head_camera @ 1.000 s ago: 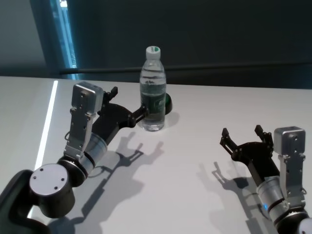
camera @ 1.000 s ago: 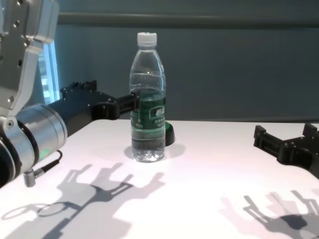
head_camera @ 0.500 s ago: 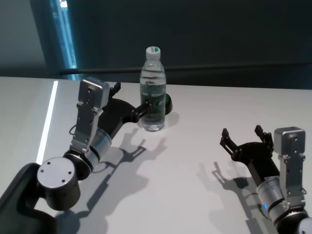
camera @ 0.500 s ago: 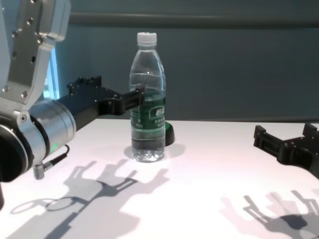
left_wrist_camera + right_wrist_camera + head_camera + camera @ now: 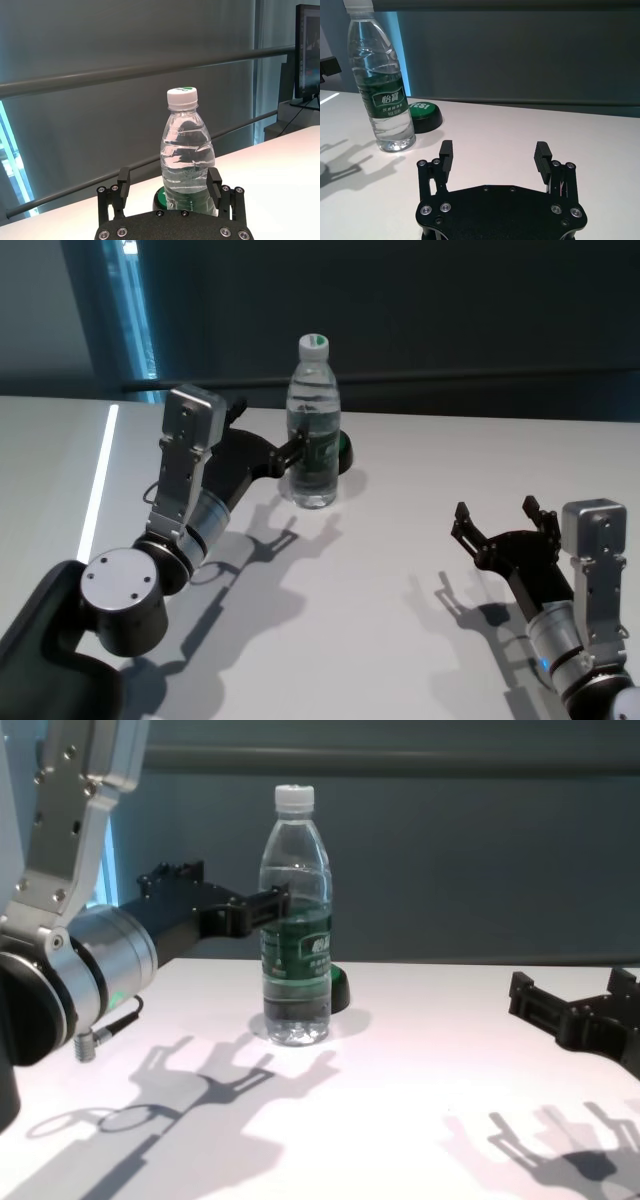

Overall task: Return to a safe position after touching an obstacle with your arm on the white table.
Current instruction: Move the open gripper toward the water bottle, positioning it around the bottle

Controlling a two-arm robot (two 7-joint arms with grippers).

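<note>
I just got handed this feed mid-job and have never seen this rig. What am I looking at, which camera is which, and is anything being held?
This is a two-armed robot at a white table. There are four views: head from above, chest lower down, and one camera on each wrist. An upright water bottle stands on the table, with a small green dome just behind it. The left gripper, fingers open, reaches up to the bottle's side; whether it touches is unclear. The right gripper waits open, well apart. Nothing is held.
</note>
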